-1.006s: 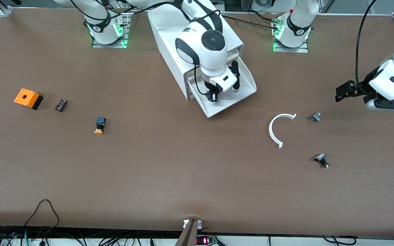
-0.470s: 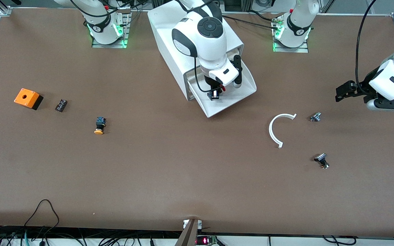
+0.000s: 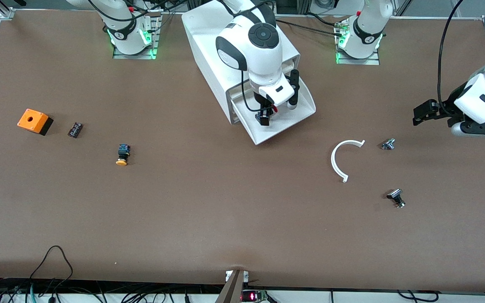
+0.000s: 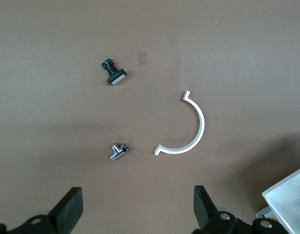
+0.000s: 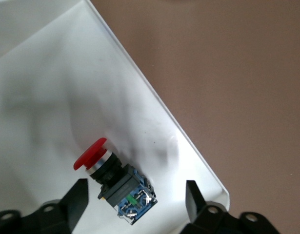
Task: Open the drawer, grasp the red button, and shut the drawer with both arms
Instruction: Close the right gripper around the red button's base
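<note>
While drawer point(image 3: 282, 120) stands open | right end effector point(image 5: 132, 207) spread, button point(image 5: 113, 178) between fingers in drawer, ungrasped | next: pinch, lift | left end effector point(image 4: 135, 214) spread, waiting over desk point(image 3: 209, 210)

You had the right gripper point(image 5: 132, 202) open astride the button point(image 5: 113, 180) in the drawer point(image 3: 293, 120), w/ bare floor each side. Drawer rim point(image 5: 154, 105) ran close by; beside it the table point(image 5: 237, 73) lay free.
</note>
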Action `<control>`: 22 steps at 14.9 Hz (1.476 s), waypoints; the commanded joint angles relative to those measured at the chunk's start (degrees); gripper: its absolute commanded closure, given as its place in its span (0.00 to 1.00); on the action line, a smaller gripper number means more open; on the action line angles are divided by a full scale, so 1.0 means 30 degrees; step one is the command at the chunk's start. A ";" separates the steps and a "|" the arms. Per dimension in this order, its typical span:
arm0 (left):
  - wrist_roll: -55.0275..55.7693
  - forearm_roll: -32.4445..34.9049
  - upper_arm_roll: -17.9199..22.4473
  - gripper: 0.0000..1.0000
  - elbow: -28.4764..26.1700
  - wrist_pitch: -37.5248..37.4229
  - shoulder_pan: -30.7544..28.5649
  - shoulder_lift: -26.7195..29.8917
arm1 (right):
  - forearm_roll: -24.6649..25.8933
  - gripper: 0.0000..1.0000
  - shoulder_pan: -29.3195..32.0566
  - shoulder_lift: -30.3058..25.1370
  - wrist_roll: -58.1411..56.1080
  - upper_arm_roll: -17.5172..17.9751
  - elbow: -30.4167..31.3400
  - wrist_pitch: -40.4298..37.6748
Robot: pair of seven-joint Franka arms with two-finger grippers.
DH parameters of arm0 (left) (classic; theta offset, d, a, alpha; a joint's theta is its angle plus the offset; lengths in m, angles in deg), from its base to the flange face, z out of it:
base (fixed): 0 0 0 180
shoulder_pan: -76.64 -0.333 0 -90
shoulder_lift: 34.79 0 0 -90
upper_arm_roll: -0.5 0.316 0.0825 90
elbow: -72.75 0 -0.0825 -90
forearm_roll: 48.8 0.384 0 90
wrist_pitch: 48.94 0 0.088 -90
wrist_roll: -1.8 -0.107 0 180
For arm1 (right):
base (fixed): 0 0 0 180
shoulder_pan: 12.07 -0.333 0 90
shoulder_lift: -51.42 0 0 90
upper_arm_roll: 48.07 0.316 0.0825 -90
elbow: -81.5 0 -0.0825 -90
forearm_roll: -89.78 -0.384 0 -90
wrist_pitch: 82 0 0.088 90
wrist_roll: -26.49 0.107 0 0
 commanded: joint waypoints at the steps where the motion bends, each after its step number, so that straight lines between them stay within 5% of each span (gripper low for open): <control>1: 0.0133 0.0247 0.0178 0.00 0.0702 -0.0501 0.0190 -0.0315 | 0.0072 0.00 -0.0146 -0.0218 -0.1714 -0.0149 0.0342 -0.0800; 22: 0.0133 0.0247 0.0149 0.00 0.0878 -0.0531 0.0161 -0.0433 | 0.0129 0.05 -0.0233 0.0661 -0.6760 -0.0061 0.0489 -0.0984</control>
